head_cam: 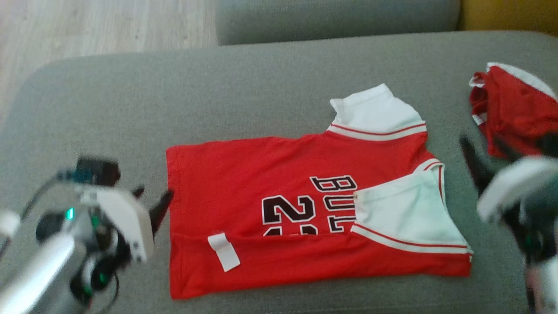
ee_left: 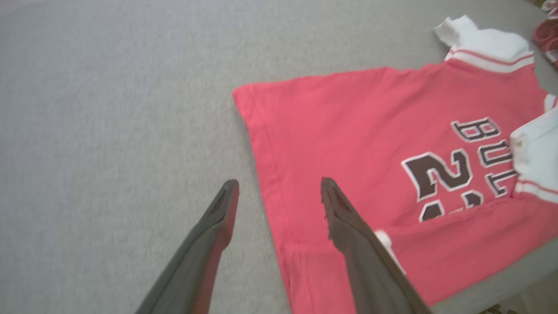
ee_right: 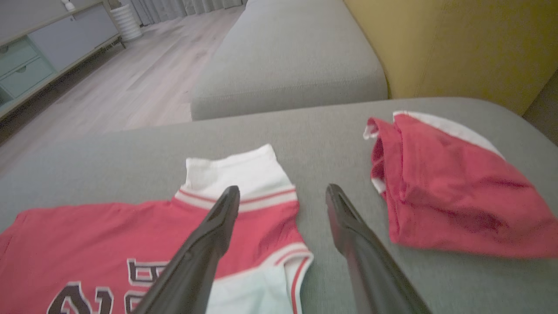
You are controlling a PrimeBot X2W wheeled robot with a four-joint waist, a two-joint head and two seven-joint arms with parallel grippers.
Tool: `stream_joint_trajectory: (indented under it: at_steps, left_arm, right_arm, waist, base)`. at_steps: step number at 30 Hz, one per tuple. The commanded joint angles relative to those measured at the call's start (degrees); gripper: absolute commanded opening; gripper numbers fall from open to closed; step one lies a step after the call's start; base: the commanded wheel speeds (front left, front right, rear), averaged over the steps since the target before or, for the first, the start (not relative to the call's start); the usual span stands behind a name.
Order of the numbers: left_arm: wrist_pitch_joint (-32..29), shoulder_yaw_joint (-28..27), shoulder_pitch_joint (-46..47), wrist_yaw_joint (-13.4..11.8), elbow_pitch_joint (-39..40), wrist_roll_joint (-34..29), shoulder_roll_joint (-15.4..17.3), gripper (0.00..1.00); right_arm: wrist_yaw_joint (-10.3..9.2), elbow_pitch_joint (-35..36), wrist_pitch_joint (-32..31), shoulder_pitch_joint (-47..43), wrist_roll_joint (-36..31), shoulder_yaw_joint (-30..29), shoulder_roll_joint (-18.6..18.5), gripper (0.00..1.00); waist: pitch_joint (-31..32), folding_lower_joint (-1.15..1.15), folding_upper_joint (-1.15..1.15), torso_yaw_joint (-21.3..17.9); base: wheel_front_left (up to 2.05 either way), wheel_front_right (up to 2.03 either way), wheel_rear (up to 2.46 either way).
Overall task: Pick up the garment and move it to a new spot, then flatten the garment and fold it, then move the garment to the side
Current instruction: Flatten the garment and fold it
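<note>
The red basketball jersey (head_cam: pixel 244 174) lies half-folded at frame centre on the grey sofa cushion (head_cam: pixel 109 109). The left claw (ee_left: pixel 279 183) and right claw (ee_right: pixel 283 189) are both released and empty. The cloth looks light and limp, so pinching the folded edge's two corners seems best.

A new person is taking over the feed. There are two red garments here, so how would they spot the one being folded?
On the big grey sofa cushion, look to the middle, where a red jersey lies spread flat. It carries black lettering and numbers, white sleeves with red stripes and a white tag, unlike the crumpled red garment near the cushion's right edge.
</note>
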State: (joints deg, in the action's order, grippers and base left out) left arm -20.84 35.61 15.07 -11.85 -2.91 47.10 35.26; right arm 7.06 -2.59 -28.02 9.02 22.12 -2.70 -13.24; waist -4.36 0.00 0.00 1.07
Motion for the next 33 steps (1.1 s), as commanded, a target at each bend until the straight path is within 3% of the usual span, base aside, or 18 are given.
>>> stream_joint_trajectory:
  at_steps: [1, 3, 9, 13, 23, 33]
  left_arm:
    - [-1.1, -2.9, 5.7, 1.3, -0.1, 0.2, 1.4, 1.0]
    - [-3.3, -1.4, 10.5, 3.7, -2.9, -1.1, 1.2, 1.0]
    - [-10.0, 1.4, 22.4, 11.0, -11.8, 1.2, -4.0, 1.0]
    - [-11.7, 2.9, 28.5, 14.2, -17.2, 0.8, -6.7, 1.0]
    - [-10.8, 4.8, 37.4, 16.9, -27.7, -0.8, -11.3, 1.0]
    - [-9.8, 6.0, 40.1, 18.5, -32.3, 0.0, -12.8, 1.0]
  right_arm:
    - [0.43, 0.1, 0.9, 5.2, -0.3, 1.3, -1.3, 1.0]
    - [0.43, -4.2, 1.9, 10.8, -0.5, 2.7, -2.1, 1.0]
    - [0.43, -18.5, 4.3, 26.0, -0.1, 9.9, -5.6, 1.0]
    - [0.43, -27.6, 6.7, 34.1, 1.7, 16.2, -8.2, 1.0]
    - [0.43, -44.4, 9.1, 46.7, 8.3, 28.9, -10.2, 1.0]
    - [0.43, -56.3, 7.6, 52.4, 12.4, 34.3, -9.9, 1.0]
  waist:
    - [-1.9, 0.0, 0.0, 0.4]
    - [-3.7, 0.0, 0.0, 0.9]
    - [-9.0, 0.0, 0.0, 3.2]
    - [-12.1, 0.0, 0.0, 5.1]
    - [-17.1, 0.0, 0.0, 7.3]
    - [-19.2, 0.0, 0.0, 8.2]
  base:
    - [0.0, 0.0, 0.0]
    - [0.0, 0.0, 0.0]
    - [0.0, 0.0, 0.0]
    - [0.0, 0.0, 0.0]
    - [0.0, 0.0, 0.0]
    - [0.0, 0.0, 0.0]
